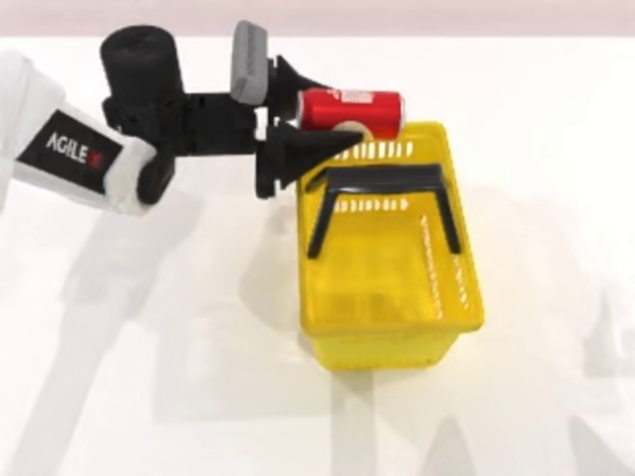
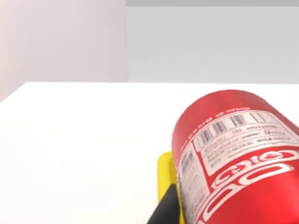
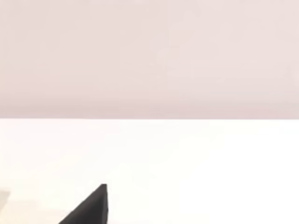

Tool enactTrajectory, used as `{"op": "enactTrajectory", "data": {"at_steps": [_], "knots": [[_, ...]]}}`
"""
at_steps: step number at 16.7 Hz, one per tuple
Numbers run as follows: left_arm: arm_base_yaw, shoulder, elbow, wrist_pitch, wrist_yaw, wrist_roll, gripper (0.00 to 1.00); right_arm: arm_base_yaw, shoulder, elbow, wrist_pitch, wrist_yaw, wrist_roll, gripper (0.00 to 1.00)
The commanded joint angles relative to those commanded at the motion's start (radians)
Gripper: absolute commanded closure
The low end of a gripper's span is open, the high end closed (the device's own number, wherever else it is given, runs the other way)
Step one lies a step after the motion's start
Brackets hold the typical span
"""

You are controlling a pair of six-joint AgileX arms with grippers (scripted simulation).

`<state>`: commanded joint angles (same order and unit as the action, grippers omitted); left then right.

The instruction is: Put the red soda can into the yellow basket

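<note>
Left hand (image 1: 322, 111) clamped on its load, arm outstretched toward the right.

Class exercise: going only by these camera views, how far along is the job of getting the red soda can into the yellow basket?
Done: the left gripper has picked up the red soda can, which lies sideways between its fingers. In hand: the can is held over the far rim of the yellow basket, near its black handle. Left: move it over the opening and release. The right arm is outside the top view.
</note>
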<state>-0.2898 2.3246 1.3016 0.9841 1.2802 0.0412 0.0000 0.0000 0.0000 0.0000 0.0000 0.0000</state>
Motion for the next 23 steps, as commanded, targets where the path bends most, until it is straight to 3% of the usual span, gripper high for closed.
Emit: {"op": "enactTrajectory", "data": {"at_steps": [2,15,23], "knots": [[0.000,0.000,0.000,0.000,0.000,0.000,1.00,0.000,0.000,0.000,0.000,0.000,0.000,0.00],[0.000,0.000,0.000,0.000,0.000,0.000,0.02,0.000,0.000,0.000,0.000,0.000,0.000,0.00],[0.000,0.000,0.000,0.000,0.000,0.000,0.00,0.000,0.000,0.000,0.000,0.000,0.000,0.00]]}}
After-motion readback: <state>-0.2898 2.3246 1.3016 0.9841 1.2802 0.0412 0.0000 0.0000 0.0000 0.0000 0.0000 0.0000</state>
